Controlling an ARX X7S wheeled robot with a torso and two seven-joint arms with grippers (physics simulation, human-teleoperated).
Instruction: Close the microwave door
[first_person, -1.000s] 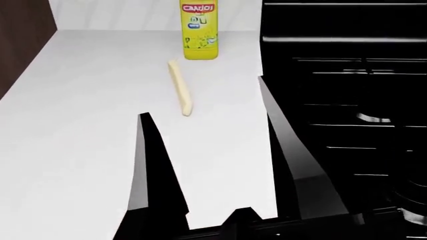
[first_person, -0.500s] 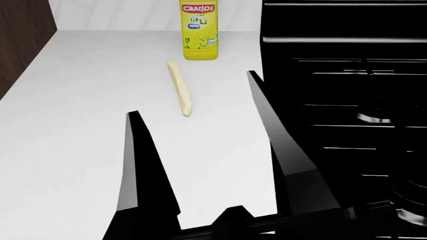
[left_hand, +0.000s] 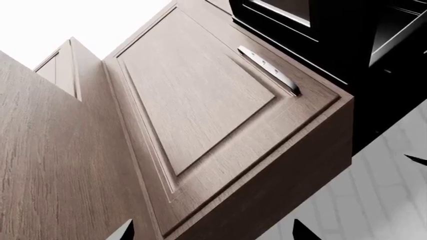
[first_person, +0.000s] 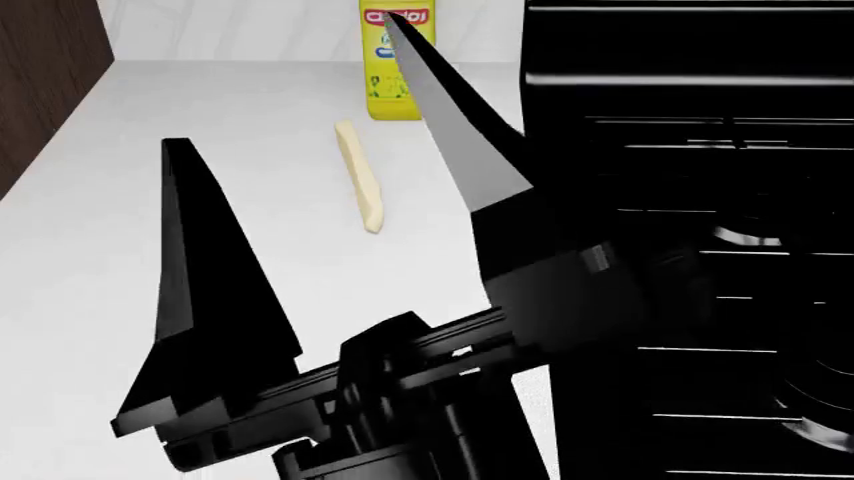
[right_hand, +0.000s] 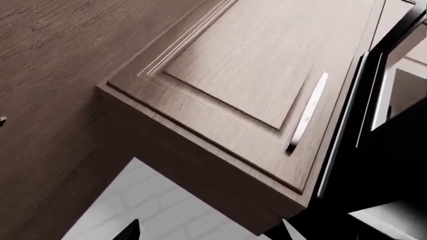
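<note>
A black stove (first_person: 694, 150) fills the right side of the head view. The microwave shows in the left wrist view (left_hand: 313, 30) and the right wrist view (right_hand: 393, 150), where a lit cavity shows beside dark panels, so its door stands open. A large black gripper, by its place my right gripper (first_person: 287, 82), rises over the counter just left of the stove, open with its fingers spread wide and nothing between them. In the wrist views, my left gripper (left_hand: 213, 230) and right gripper (right_hand: 210, 230) each show two well-separated tips pointing up at the cabinets.
A yellow bottle (first_person: 380, 95) stands at the back of the white counter (first_person: 120, 220), partly behind one finger. A pale stick (first_person: 360, 180) lies in front of it. Brown wall cabinets with silver handles (left_hand: 267, 70) (right_hand: 307, 112) hang beside the microwave.
In the head view the gripper has risen and come closer, its fingers climbing up and to the left. One finger now covers part of the yellow bottle.
</note>
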